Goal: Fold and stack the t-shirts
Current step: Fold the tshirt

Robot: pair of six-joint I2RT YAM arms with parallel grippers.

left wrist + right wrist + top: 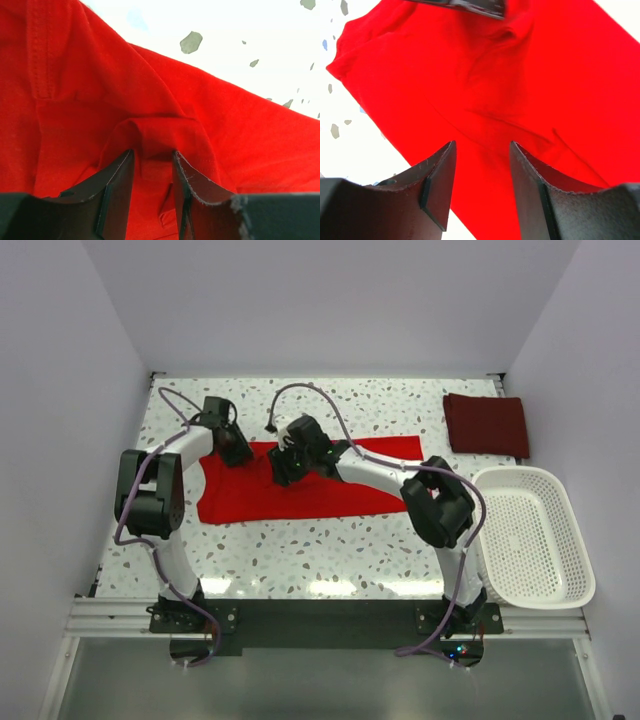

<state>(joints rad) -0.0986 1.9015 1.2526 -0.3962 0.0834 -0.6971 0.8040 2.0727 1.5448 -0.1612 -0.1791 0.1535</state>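
Observation:
The bright red t-shirt (310,495) lies spread flat in the middle of the table, one strip reaching right. My left gripper (235,448) is at its upper left corner; in the left wrist view the gripper (152,152) has a raised fold of the red cloth (225,115) bunched between its jaws. My right gripper (287,468) is over the shirt's upper middle; in the right wrist view it (482,145) is open, with flat red cloth (545,75) below and nothing between the jaws. The dark maroon t-shirt (486,424) lies folded at the back right.
A white slatted basket (520,472) stands at the right edge of the table, just in front of the maroon shirt. White walls close in the table on the left, back and right. The speckled tabletop (300,550) shows in front of the red shirt.

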